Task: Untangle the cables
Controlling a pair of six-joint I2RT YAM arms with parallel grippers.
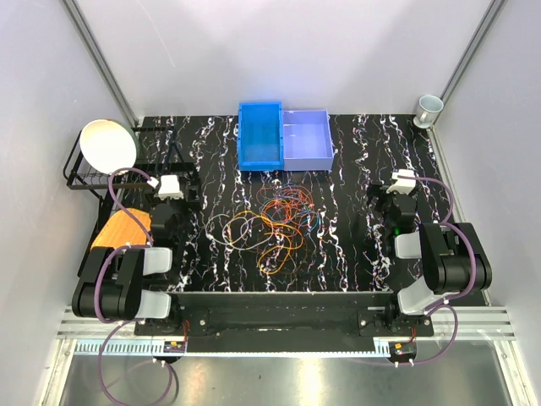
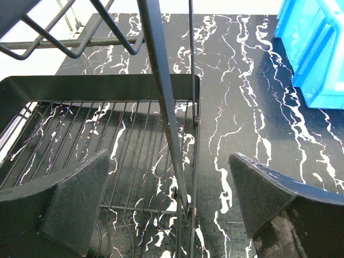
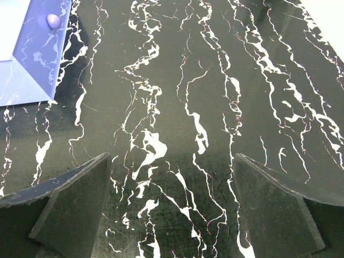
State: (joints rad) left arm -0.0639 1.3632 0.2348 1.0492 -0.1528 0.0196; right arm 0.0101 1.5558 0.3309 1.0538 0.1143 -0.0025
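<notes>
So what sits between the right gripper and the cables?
Nothing. In the top external view, only bare marbled table separates the right gripper from the cables.

Two arms, left arm (image 1: 118, 283) and right arm (image 1: 452, 262): chunky black joints, pale grey link covers. Thick purple hoses (image 1: 112, 199) loop along each. White wrist blocks (image 1: 169, 186). Small green light (image 1: 396, 227) on right arm. Left tool (image 2: 169, 177), right tool (image 3: 171, 180): black wedge fingers (image 3: 70, 209), matte felt-like pads.
</notes>
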